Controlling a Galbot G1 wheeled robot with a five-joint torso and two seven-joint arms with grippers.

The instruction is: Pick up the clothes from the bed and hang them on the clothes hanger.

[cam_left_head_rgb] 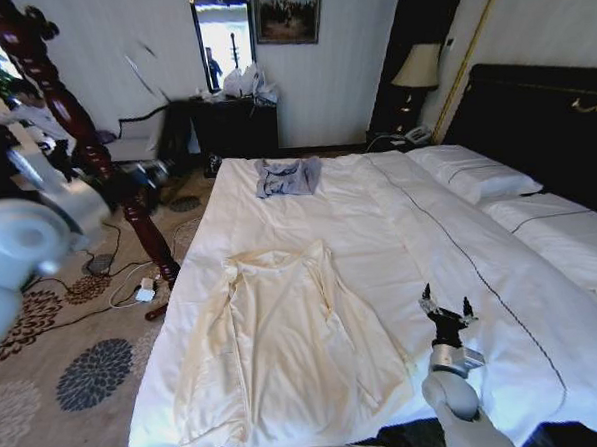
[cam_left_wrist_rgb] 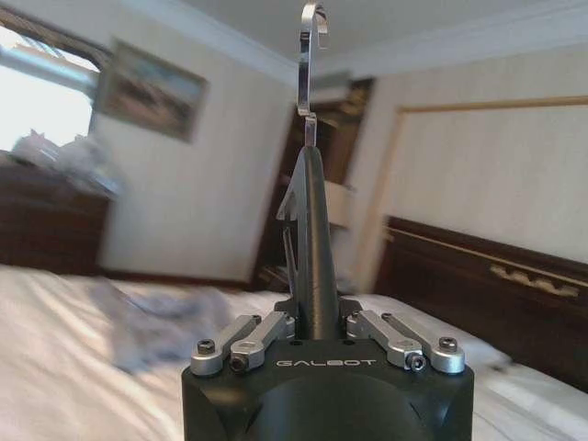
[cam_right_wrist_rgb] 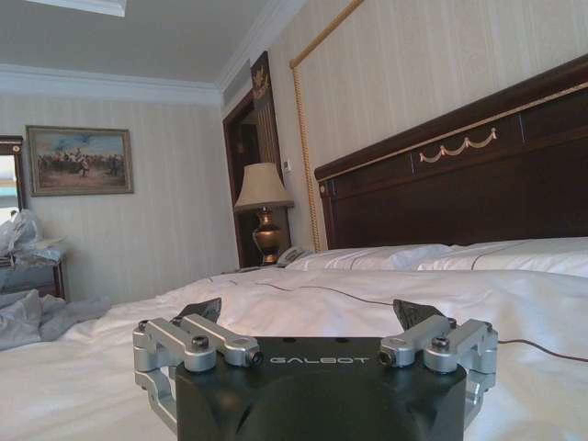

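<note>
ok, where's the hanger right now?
The clothes hanger is clamped upright in the left gripper, hook up, raised at the robot's left beside the bed; head view blurs it.

Striped pale walls, framed painting (cam_right_wrist_rgb: 79,160), lamp (cam_right_wrist_rgb: 263,208), patterned carpet (cam_left_head_rgb: 76,370).

Left arm (cam_left_head_rgb: 19,248): blurred, cut off at the head view's left edge.
Clothes hanger (cam_left_wrist_rgb: 310,248): seen edge-on; its base hidden between the left pincer's (cam_left_wrist_rgb: 317,333) closed fingers.
Grey-blue garment (cam_left_wrist_rgb: 152,322): blurred smear.
Bed (cam_left_head_rgb: 543,301): right side cut off.
</note>
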